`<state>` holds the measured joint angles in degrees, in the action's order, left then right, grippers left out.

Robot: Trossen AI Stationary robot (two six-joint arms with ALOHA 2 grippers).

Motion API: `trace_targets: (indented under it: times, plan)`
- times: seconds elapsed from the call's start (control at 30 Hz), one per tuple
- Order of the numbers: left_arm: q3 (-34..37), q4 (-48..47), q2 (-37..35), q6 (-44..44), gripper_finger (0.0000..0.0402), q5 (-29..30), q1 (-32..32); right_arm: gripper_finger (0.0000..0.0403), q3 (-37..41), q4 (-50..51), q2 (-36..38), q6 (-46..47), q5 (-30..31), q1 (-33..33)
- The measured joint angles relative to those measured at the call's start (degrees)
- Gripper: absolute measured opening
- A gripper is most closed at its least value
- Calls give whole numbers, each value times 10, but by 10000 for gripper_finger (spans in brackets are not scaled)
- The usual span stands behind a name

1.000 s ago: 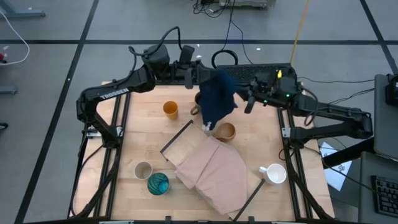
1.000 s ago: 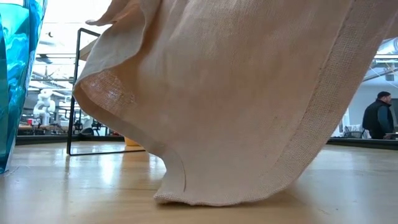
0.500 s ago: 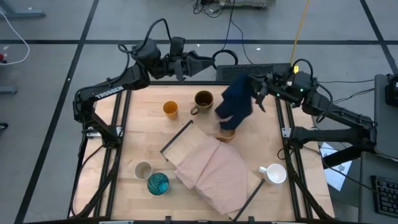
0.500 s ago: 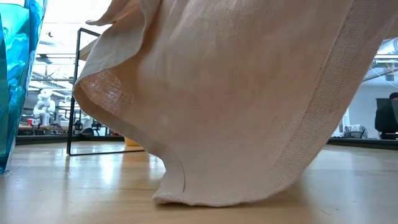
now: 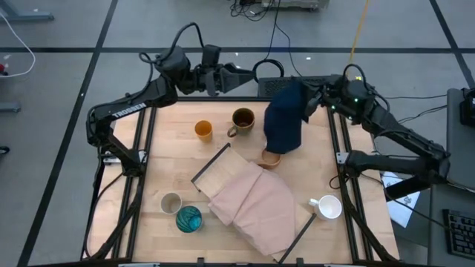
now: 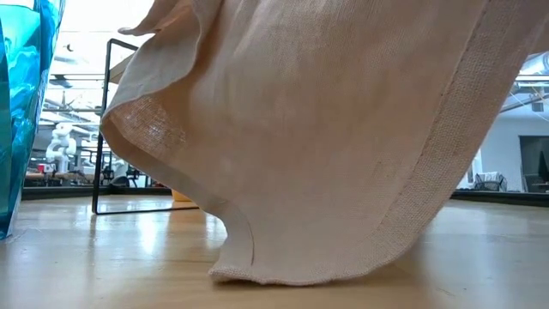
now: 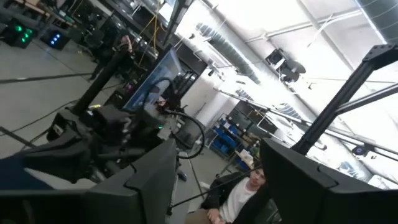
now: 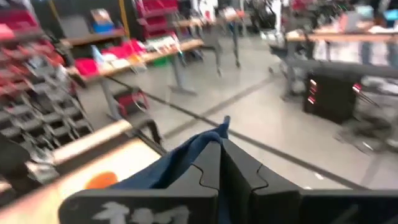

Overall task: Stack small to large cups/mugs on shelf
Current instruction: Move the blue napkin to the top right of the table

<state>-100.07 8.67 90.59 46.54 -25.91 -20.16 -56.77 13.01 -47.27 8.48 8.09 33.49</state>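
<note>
My right gripper, near the far right corner, is shut on the navy cloth. My left gripper stands open above the table's far edge, holding nothing. On the table stand an orange cup, a dark brown mug, a tan cup half hidden below the navy cloth, a beige-grey cup, a teal cup and a white mug. The shelf lies slantwise in the middle, mostly covered by the pink cloth. My right gripper pinches the navy cloth between its two shut fingers at a bunched upper edge. The fingers come at it about level from the table's right side. The cloth hangs slack below them, its lower end over the tan cup.
The pink cloth fills most of the low view, with the teal cup at its left and one dark shelf rail behind. Cables and a dark mat lie past the far edge. People show in the room beyond.
My left gripper has opened and let go of the navy cloth. My right gripper has carried the cloth toward the table's right edge and turned. The cloth has come off the dark brown mug, which now stands uncovered.
</note>
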Motion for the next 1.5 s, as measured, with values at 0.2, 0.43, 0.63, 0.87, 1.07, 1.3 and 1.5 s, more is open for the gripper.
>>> trace_targets:
  times: [0.2, 0.43, 0.63, 0.87, 1.07, 1.3, 1.5]
  plan:
    - [0, 0, 0, -4, 235, 1, -1, 0, -1, 33, 12, -44, 81, 29]
    - [0, 0, 0, -3, 235, 3, -2, 0, -41, 71, 16, -67, 83, 65]
    - [0, 0, 1, -5, 235, 4, -2, 0, -43, 146, 5, -60, 70, 66]
    - [0, 0, 1, -6, 235, 4, -2, 0, -43, 206, -20, -52, 52, 65]
    - [0, 0, 1, -4, 234, 4, -2, 0, -43, 257, -43, -50, 53, 70]
    - [0, 1, 1, -3, 234, 4, -2, 6, -43, 277, -72, -48, 53, 70]
    - [0, 1, 1, -3, 234, 4, -2, 86, -43, 276, -84, -61, 54, 70]
